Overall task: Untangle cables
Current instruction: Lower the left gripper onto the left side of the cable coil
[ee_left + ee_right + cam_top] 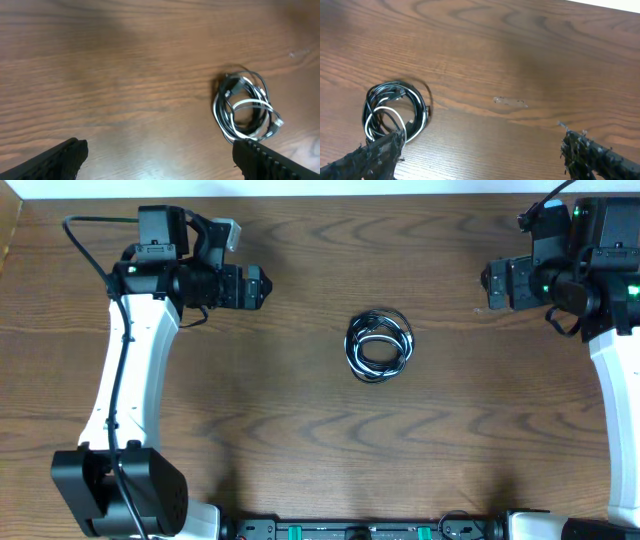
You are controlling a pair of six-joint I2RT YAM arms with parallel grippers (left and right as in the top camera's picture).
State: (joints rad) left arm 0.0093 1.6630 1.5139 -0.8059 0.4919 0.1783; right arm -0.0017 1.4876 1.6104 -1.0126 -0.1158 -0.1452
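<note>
**Item 1: cables (pixel 379 346).** Thin black and white cords wound into one small coil that lies flat on the surface (pixel 300 430), about mid-width. The strands overlap and cannot be counted with confidence. The left wrist view shows small plug ends on the coil's edge. Nothing touches the coil.

**Item 2: left gripper (pixel 262 287).** Fingers spread wide apart, holding nothing. It points inward across the surface, well apart from the coil.

**Item 3: right gripper (pixel 487 287).** Fingers likewise wide apart and empty. It points inward from the opposite side, also well apart from the coil.

**Relation of note.** The coil lies between the two grippers. It is set back from the line joining them, toward the robot's base. From the left gripper it lies to the right and toward the base, and from the right gripper to the left and toward the base. The right gripper looks slightly nearer, but the margin is too small to count. The coil is close to round, so no long axis dictates an approach angle.

**Assessment.** Untangling has not begun. Either arm would probably have to reach inward and down to the coil's rim, where the loose plug ends offer a starting strand.
</note>
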